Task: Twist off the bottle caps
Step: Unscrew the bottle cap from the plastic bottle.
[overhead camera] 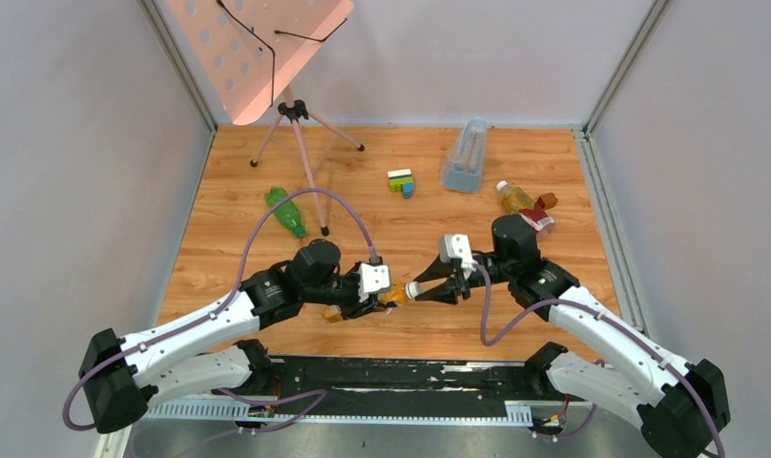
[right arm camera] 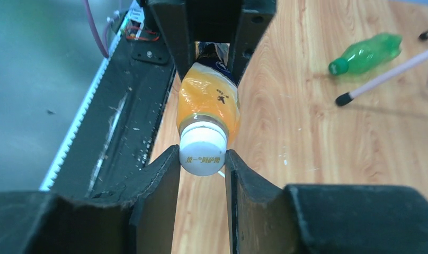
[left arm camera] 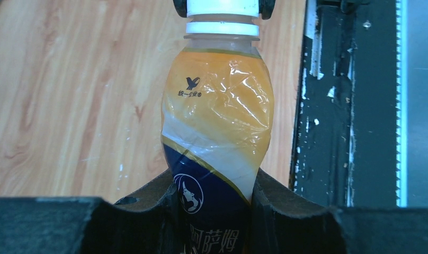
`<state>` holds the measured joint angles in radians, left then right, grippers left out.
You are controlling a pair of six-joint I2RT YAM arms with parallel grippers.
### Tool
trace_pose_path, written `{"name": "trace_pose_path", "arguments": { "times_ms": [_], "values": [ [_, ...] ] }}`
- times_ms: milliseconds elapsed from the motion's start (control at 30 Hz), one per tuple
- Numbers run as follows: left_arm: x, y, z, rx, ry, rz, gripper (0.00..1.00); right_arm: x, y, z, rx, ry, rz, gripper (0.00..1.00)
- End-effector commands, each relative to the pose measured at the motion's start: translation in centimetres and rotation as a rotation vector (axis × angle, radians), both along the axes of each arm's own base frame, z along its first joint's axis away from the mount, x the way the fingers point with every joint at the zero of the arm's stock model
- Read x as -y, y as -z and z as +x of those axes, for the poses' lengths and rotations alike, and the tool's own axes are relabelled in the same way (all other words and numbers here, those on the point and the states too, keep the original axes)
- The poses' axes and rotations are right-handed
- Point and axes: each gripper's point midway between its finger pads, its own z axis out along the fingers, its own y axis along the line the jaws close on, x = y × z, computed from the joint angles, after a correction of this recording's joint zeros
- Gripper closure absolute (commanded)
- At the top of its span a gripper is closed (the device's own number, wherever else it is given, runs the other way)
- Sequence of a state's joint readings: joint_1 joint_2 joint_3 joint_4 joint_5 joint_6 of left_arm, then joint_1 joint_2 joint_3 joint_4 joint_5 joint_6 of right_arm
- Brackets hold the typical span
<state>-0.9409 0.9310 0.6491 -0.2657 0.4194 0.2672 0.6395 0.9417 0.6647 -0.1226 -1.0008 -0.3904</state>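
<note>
My left gripper (left arm camera: pixel 214 211) is shut on the lower body of an amber bottle (left arm camera: pixel 217 116) with a yellow and blue label, and holds it level above the table's near edge. My right gripper (right arm camera: pixel 203 159) is shut on that bottle's white cap (right arm camera: pixel 203 150), one finger on each side. From above, both grippers meet at the bottle (overhead camera: pixel 393 296) between the arms. A green bottle (overhead camera: pixel 286 212) with its green cap (right arm camera: pixel 335 67) on lies at the left. An amber bottle (overhead camera: pixel 523 205) with a red label and a white cap (overhead camera: pixel 502 186) lies at the right.
A pink tripod stand (overhead camera: pixel 301 143) stands at the back left, one leg (right arm camera: pixel 386 74) ending close to the green bottle. Toy bricks (overhead camera: pixel 401 181), a tall clear bluish container (overhead camera: pixel 465 156) and a small reddish-brown block (overhead camera: pixel 549 200) sit at the back. A black rail (overhead camera: pixel 391 377) runs along the near edge.
</note>
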Motion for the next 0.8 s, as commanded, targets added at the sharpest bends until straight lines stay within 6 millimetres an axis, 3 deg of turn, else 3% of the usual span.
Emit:
{"name": "trace_pose_path", "arguments": {
  "times_ms": [0, 133, 267, 300, 700, 767],
  "values": [
    [2.1, -3.6, -2.9, -0.026, 0.197, -0.111, 0.97, 0.3, -0.1, 0.7, 0.381, -0.074, 0.025, 1.0],
    [2.1, -3.7, -3.1, -0.019, 0.214, -0.113, 0.97, 0.5, -0.4, 0.9, 0.448, -0.068, 0.034, 0.95],
    [1.9, -3.4, -2.8, -0.014, 0.197, -0.1, 0.96, 0.5, -0.6, 0.5, 0.379, -0.052, 0.044, 0.59],
    [1.8, -3.3, -2.6, -0.013, 0.185, -0.092, 0.96, 0.6, -0.7, 0.4, 0.363, -0.047, 0.044, 0.55],
    [0.8, -3.6, 1.2, 0.1, -0.035, -0.099, 0.95, 1.5, -3.7, -0.3, 0.19, 0.101, 0.116, 0.36],
    [0.6, -3.6, 1.8, 0.11, -0.078, -0.096, 0.96, 1.5, -4.6, 0.3, 0.185, 0.156, 0.156, 0.34]
  ]
}}
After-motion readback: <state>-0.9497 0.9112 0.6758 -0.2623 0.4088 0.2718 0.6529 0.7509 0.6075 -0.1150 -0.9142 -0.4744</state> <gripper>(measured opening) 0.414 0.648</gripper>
